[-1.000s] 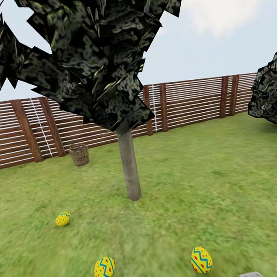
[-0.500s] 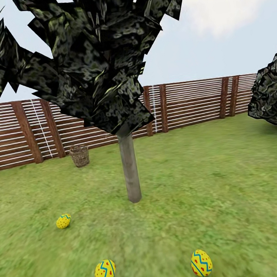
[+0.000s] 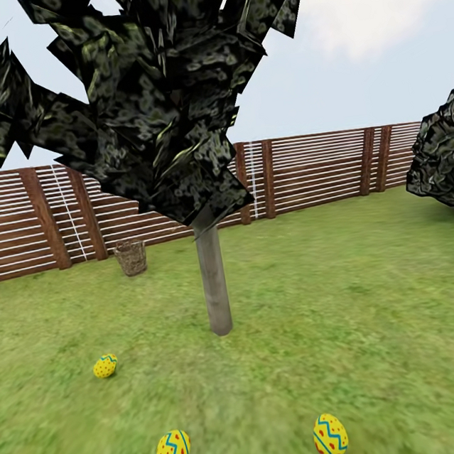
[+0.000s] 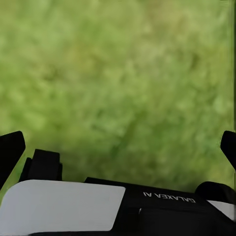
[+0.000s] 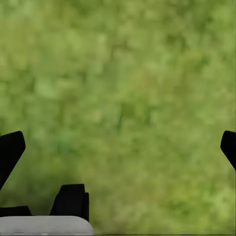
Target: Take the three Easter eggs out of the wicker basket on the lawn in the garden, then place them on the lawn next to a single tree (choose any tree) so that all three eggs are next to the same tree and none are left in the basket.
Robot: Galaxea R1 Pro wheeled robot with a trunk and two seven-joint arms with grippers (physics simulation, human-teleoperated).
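Three yellow Easter eggs with blue zigzags and red dots lie on the lawn (image 3: pixel 353 311) around a tree (image 3: pixel 214 279) with a slim grey trunk: one egg (image 3: pixel 105 365) to its left, one egg (image 3: pixel 173 451) nearer me, one egg (image 3: pixel 330 435) at the lower right. The wicker basket (image 3: pixel 131 257) stands far back by the fence, left of the trunk. My left gripper (image 4: pixel 120 147) is open over bare grass, its dark fingers (image 4: pixel 11 150) at the frame's sides. Over plain grass too, my right gripper (image 5: pixel 120 147) is open with nothing between its fingers (image 5: pixel 10 150).
A brown slatted wooden fence (image 3: pixel 305 170) bounds the garden at the back. A dark bush (image 3: pixel 447 155) sits at the right edge. The tree's dark blocky crown (image 3: pixel 144 87) hangs over the upper left. Open grass stretches to the right of the trunk.
The whole head view has drifted slightly, so eggs and trunk base sit a little lower. A grey corner at the bottom edge a second ago is gone. The eggs have not moved on the grass.
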